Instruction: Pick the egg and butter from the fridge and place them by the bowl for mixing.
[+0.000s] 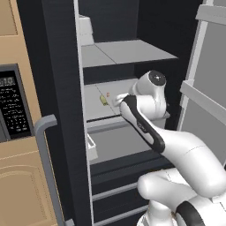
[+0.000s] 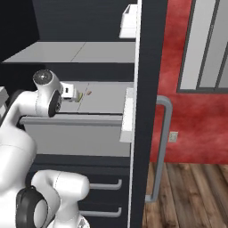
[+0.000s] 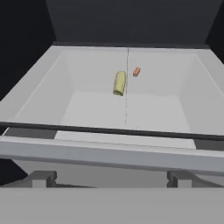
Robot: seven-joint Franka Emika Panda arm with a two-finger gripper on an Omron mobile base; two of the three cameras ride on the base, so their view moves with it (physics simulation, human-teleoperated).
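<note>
The fridge (image 1: 57,88) stands open, its grey shelves bare to the arm, which reaches in toward the middle shelf (image 1: 95,108). The gripper (image 3: 111,179) hangs at the shelf's front lip with its jaws spread wide and nothing between them; the two dark fingertips (image 3: 41,178) sit at five and seven o'clock low in the hand view. The butter (image 3: 119,83), a stubby pale-yellow block, lies on the shelf floor near the middle, well apart from the fingers. Just beside it, at about one o'clock, lies a tiny orange-pink bit (image 3: 136,71). In the left base view the butter (image 1: 103,100) shows small and blurred, probably lying lengthwise, at nine o'clock from the wrist.
</note>
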